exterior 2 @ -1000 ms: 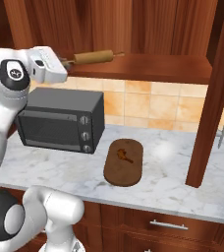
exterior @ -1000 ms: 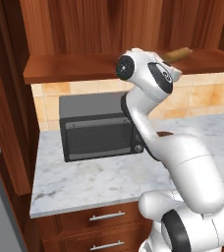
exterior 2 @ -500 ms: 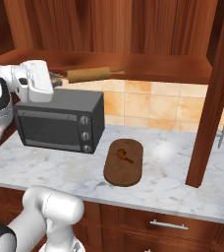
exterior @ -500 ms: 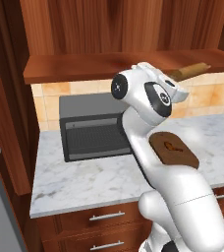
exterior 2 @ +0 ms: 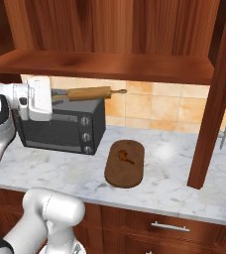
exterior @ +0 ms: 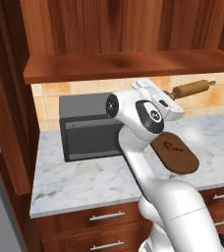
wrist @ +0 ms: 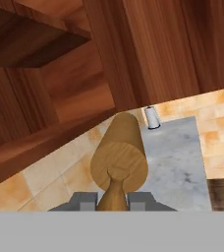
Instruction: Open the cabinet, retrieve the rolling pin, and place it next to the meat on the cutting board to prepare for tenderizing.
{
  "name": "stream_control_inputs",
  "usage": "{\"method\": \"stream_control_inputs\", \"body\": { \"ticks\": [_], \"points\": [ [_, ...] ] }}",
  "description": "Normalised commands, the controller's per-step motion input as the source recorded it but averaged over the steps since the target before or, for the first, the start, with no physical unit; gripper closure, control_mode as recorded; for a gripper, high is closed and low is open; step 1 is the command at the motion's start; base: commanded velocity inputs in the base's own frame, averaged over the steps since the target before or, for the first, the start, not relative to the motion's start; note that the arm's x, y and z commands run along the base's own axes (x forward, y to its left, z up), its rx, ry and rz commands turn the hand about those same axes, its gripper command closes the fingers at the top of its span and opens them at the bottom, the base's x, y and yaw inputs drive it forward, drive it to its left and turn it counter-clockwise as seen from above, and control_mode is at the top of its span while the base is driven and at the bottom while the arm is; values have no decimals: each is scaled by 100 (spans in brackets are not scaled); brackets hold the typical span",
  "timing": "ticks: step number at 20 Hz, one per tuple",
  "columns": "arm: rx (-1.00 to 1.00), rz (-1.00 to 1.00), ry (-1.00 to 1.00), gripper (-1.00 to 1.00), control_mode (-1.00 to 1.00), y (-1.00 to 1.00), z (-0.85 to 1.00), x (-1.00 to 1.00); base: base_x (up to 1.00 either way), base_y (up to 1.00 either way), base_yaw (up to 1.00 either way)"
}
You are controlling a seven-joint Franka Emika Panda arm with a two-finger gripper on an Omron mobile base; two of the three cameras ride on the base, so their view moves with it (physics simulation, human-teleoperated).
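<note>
The rolling pin point(exterior 2: 89, 93) is held level in the air by one handle in the closed pincer point(exterior 2: 55, 96), above the toaster oven point(exterior 2: 60, 124), long axis pointing rightward, away from the pincer. Lower right, the meat point(exterior 2: 124, 156) lies on the cutting board point(exterior 2: 126, 171) on the worktop point(exterior 2: 174, 183).

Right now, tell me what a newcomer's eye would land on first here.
First, the rolling pin, gripped by one handle in the end effector and held level in the air below the open cabinet, over the toaster oven. Next, the cutting board on the marble counter, with the small meat on it.
</note>
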Motion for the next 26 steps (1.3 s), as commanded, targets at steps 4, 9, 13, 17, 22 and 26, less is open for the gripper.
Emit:
{"method": "stream_control_inputs", "body": {
  "ticks": [4, 9, 13, 17, 22, 26],
  "points": [
    [0, -5, -6, 100, -100, 0, -57, 6, 0, 0, 0],
    [-1, -6, -11, 100, -100, 0, -59, 23, 0, 0, 0],
    [0, -7, -4, 100, -100, -6, -69, 20, 0, 0, 0],
    [2, -4, 0, 100, -100, -8, -70, 9, 0, 0, 0],
    [8, -1, 0, 100, -100, -8, -63, 0, 0, 0, 0],
    [9, 0, -1, 100, -100, -7, -61, 1, 0, 0, 0]
  ]
}}
